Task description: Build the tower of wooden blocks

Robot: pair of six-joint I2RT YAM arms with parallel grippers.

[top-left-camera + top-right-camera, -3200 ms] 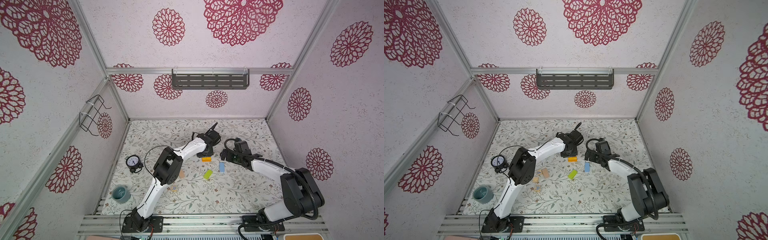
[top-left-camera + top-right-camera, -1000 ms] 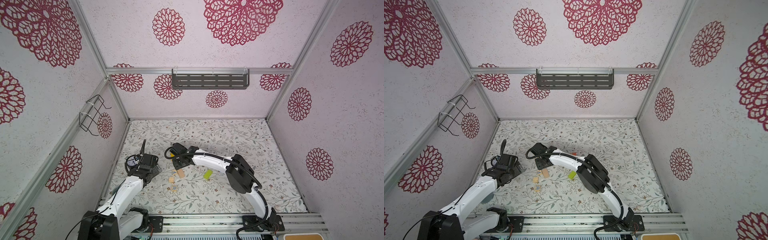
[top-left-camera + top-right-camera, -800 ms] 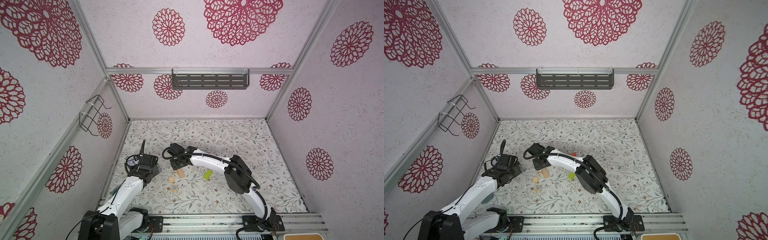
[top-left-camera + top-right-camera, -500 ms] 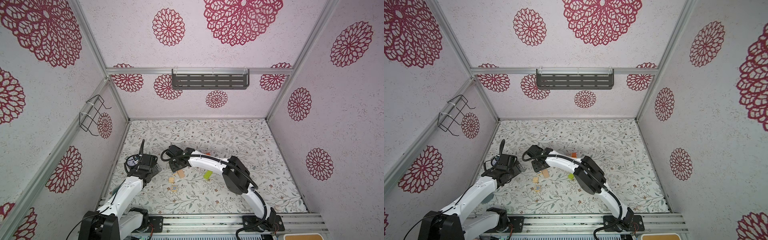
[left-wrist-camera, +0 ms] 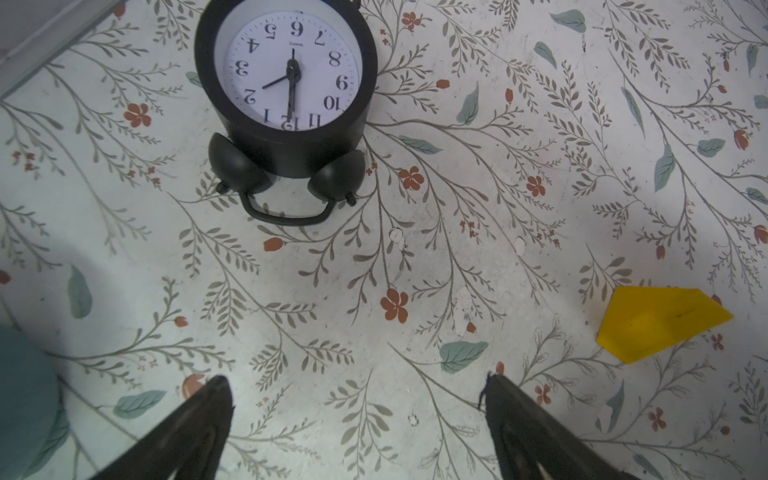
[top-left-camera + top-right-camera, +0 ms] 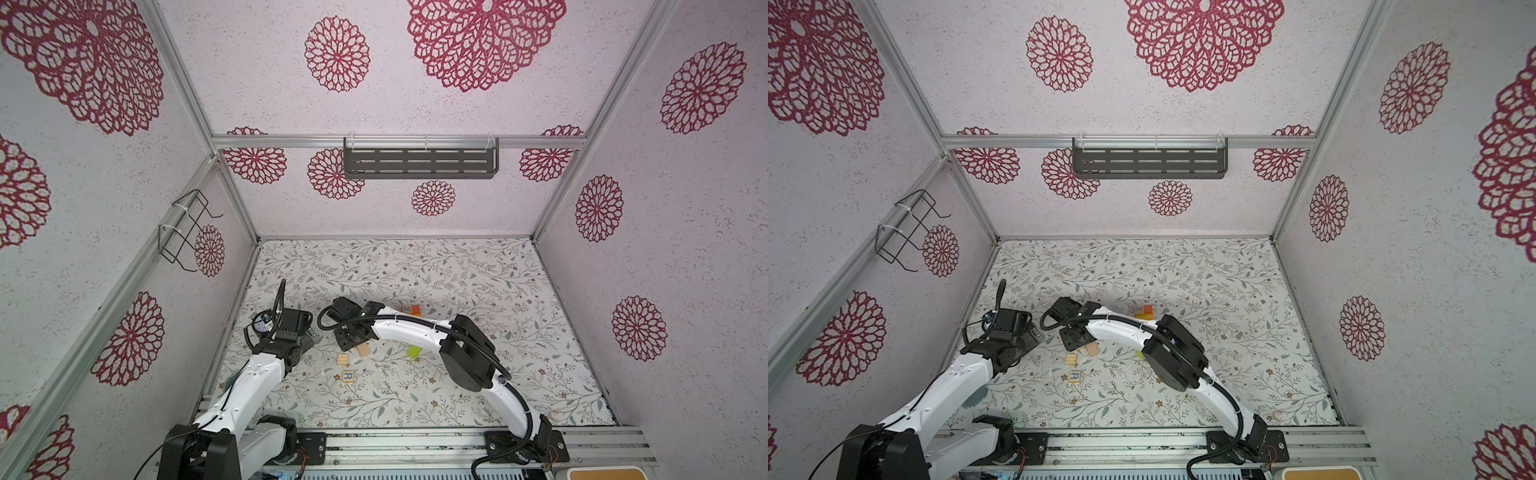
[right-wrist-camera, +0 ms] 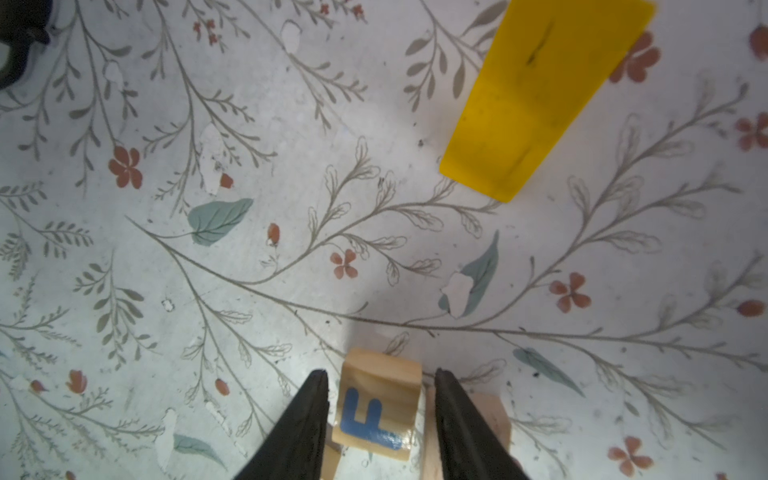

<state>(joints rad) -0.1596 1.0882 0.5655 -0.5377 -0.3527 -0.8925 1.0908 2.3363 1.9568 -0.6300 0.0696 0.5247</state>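
The floral desk fills only the lower part of both top views, yet only the wrist views show the yellow wedge lying flat on it; from above, the right arm covers it. That arm also hides most of the tower at mid-desk, where a bit of orange shows. The left pincer gapes wide over bare desk near the clock. The right pincer stands half-closed about the F cube; whether it grips, I can't tell. The R cube lies loose nearby. A teal cup is cut off, its inside unseen.
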